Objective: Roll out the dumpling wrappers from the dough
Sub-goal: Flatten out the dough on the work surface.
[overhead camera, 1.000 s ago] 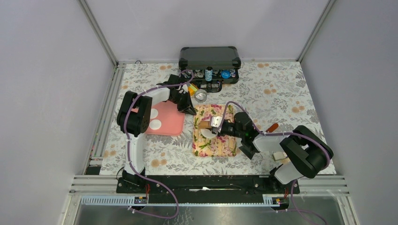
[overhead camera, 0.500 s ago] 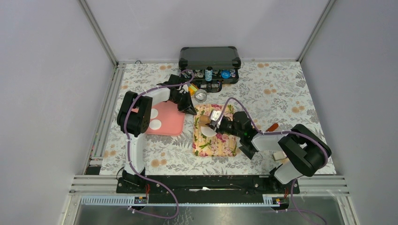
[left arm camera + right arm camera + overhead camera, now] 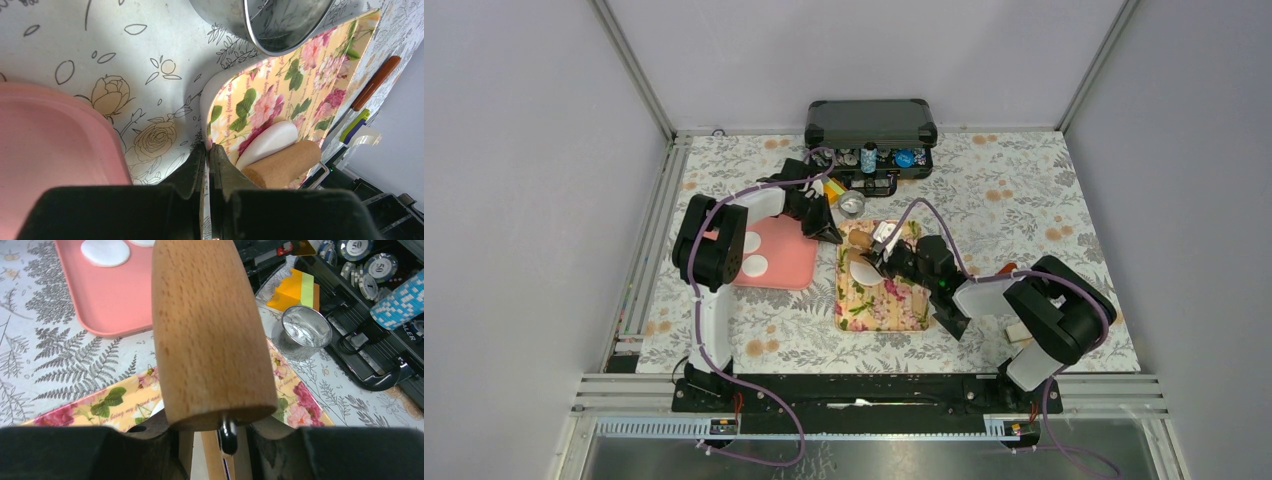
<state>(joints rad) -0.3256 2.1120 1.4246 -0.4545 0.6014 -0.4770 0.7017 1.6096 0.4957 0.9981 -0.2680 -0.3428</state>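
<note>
Grey walls box in a flower-printed tabletop (image 3: 1024,200). My left arm folds at the elbow and reaches right, its end effector (image 3: 206,147) pinched closed at the corner of the floral board (image 3: 300,75); whether it nips the rim I cannot tell. My right arm stretches left over the board, its end effector (image 3: 876,250) clamped around a wooden rolling pin (image 3: 210,330) that touches the flattened dough (image 3: 267,141). From my right wrist the pin hides that dough. Two wrappers (image 3: 755,265) lie on the pink tray (image 3: 789,262), which my left arm partly covers.
</note>
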